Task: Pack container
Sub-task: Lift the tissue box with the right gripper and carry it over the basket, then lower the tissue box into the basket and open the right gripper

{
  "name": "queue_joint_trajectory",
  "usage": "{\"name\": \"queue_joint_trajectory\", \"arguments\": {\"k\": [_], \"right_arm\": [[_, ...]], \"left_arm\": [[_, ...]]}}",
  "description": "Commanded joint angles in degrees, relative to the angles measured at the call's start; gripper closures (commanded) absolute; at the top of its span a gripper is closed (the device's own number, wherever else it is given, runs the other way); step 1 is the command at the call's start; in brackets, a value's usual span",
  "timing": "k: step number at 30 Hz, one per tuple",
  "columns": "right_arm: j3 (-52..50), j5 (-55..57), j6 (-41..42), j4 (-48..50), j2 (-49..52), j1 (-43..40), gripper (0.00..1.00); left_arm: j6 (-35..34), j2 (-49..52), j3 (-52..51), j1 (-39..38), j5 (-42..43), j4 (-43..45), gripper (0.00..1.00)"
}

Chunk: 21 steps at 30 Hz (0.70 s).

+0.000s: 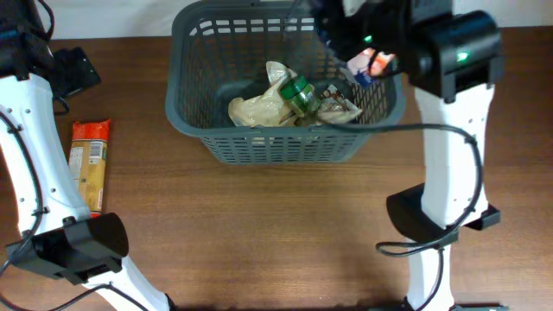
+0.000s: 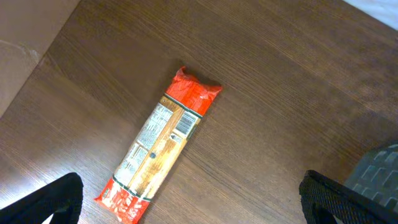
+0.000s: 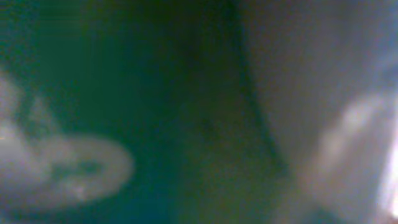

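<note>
My left gripper [image 2: 196,210] hangs wide open and empty above a red-and-orange packet [image 2: 158,146] at the table's [image 1: 276,225] nine o'clock. My right gripper [image 1: 350,53] is over the container [image 1: 259,149] at twelve o'clock, and it is holding another packet. Putting that packet in the container looks like the current step, so next I should lower it in and let go.

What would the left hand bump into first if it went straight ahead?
Most likely the red-orange packet lying flat on the table; the open left hand points down at it, nothing between.

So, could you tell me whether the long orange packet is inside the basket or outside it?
Outside. The orange packet lies flat on the table, left of the basket and apart from it.
</note>
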Motion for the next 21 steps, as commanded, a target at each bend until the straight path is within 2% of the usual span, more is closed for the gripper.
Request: {"name": "queue_joint_trajectory", "arguments": {"k": [1, 9, 17, 21], "right_arm": [[-0.9, -0.02, -8.68, -1.42, -1.81, 0.63, 0.96], [-9.66, -3.26, -16.79, -4.13, -1.77, 0.55, 0.96], [-27.71, -7.34, -22.67, -0.79, -1.7, 0.55, 0.96], [-35.58, -8.2, -22.82, 2.38, -1.7, 0.68, 0.96]], "left_arm": [[0.94, 0.09, -0.07, 0.26, 0.39, 0.52, 0.01], [0.92, 0.09, -0.07, 0.26, 0.39, 1.38, 0.01], [0.94, 0.09, -0.07, 0.26, 0.39, 1.42, 0.01], [0.94, 0.09, -0.07, 0.26, 0.39, 1.44, 0.01]]}}
